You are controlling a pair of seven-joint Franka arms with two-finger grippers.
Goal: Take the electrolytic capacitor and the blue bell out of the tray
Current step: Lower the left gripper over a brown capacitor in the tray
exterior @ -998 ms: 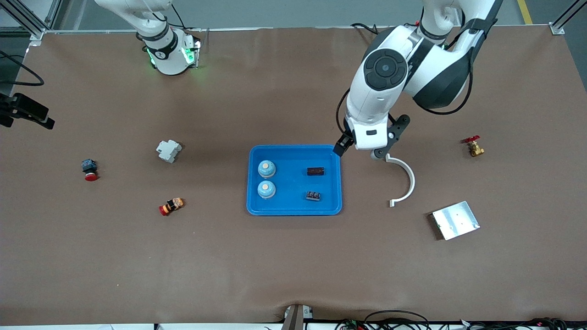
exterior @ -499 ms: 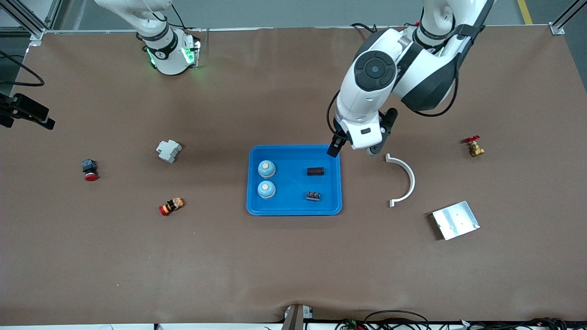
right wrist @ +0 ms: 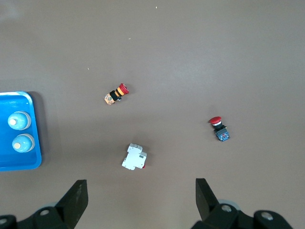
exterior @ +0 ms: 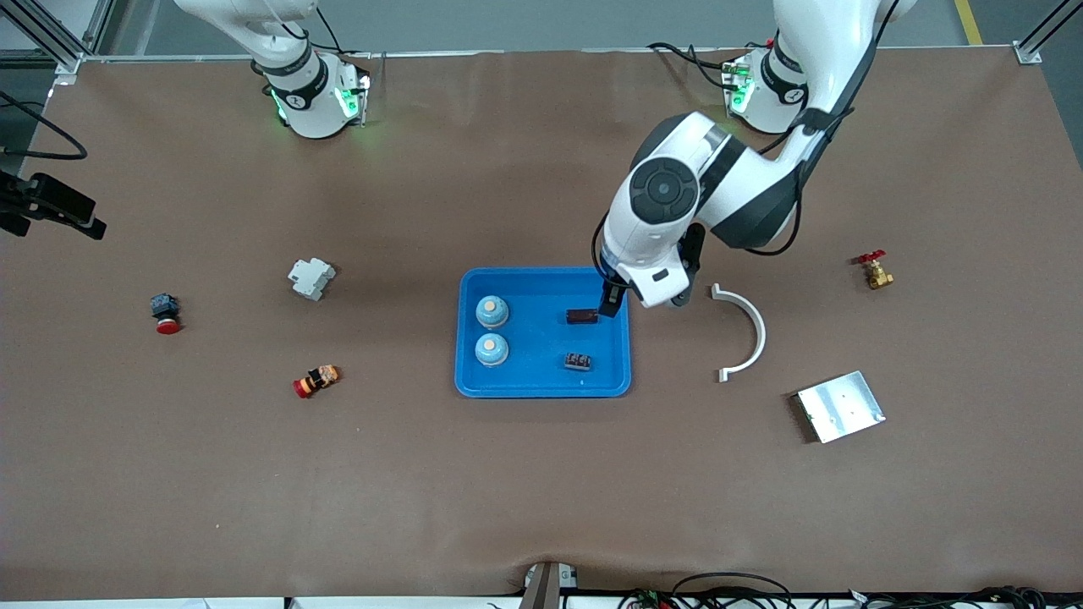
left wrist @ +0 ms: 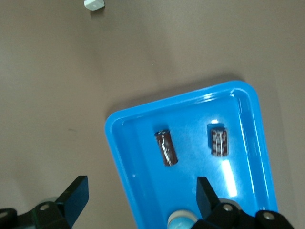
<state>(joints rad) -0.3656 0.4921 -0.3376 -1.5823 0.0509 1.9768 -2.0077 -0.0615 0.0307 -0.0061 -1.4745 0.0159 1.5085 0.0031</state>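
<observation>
The left gripper (exterior: 611, 303) hangs with its fingers spread wide over the blue tray (exterior: 543, 385), at the tray's edge toward the left arm's end of the table, holding nothing. In the tray lie two capacitors: a dark cylindrical one (exterior: 582, 316) just beside the gripper and a second one (exterior: 578, 362) nearer the front camera. Two blue bells (exterior: 492, 311) (exterior: 492, 348) stand side by side at the tray's right-arm end. The right gripper (right wrist: 138, 200) waits high above the table, fingers apart and empty.
</observation>
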